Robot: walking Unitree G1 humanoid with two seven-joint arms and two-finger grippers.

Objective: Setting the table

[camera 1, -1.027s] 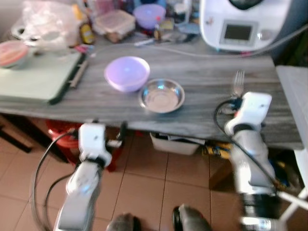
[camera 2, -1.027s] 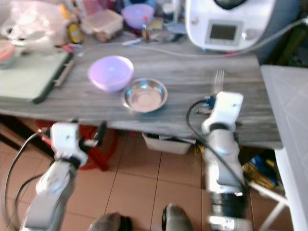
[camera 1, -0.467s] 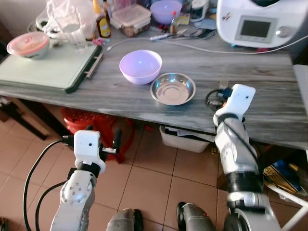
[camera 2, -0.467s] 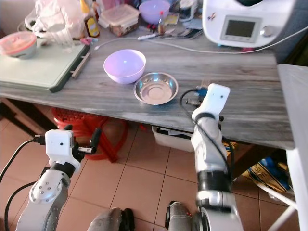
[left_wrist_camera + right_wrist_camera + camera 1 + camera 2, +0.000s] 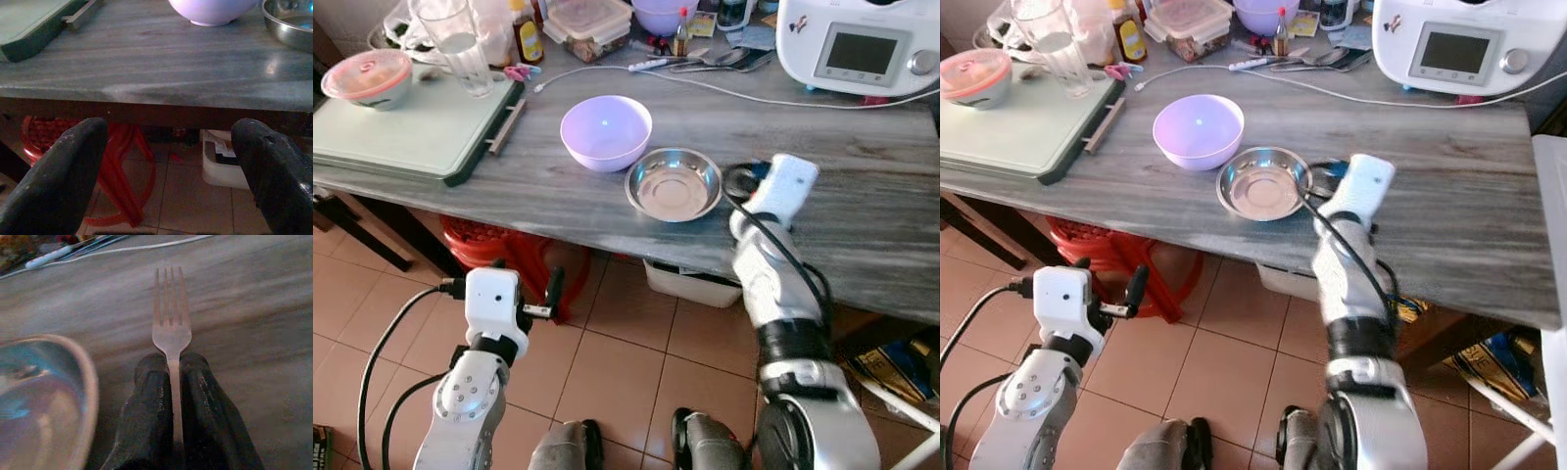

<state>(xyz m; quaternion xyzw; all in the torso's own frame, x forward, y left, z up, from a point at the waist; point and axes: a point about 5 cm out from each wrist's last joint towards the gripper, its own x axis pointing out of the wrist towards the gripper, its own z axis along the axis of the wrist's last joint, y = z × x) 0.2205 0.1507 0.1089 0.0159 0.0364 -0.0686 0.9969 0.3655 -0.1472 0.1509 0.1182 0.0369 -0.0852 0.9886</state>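
Since the earlier frames the right arm has swung leftward across the table, so its wrist is now sitting just beside the steel bowl instead of out near the table's right part; the head camera has moved too, but that shift is the arm's own. The fork (image 5: 170,323) is being held by the right gripper (image 5: 171,382), whose two black fingers (image 5: 146,406) are pinching the handle between them, tines pointing away over the grey wooden table (image 5: 862,196). The fork is hovering low above the tabletop, just to the right of the steel bowl (image 5: 673,184), whose rim is showing at the edge of the right wrist view. Whether the fork is touching the wood cannot be told.

Just beyond and to the left of the steel bowl a lilac bowl (image 5: 605,132) is standing, the two nearly touching. A green cutting board (image 5: 406,137) is lying at the table's left, with a lidded pink container (image 5: 367,78) and a glass (image 5: 455,44) on it. A white kitchen machine (image 5: 862,44) is standing at the far right, its cable (image 5: 705,83) trailing across the table.

The left gripper (image 5: 166,166) is hanging below the table edge with its fingers spread wide and nothing between them, facing a red stool (image 5: 117,161) on the tiled floor (image 5: 617,362).
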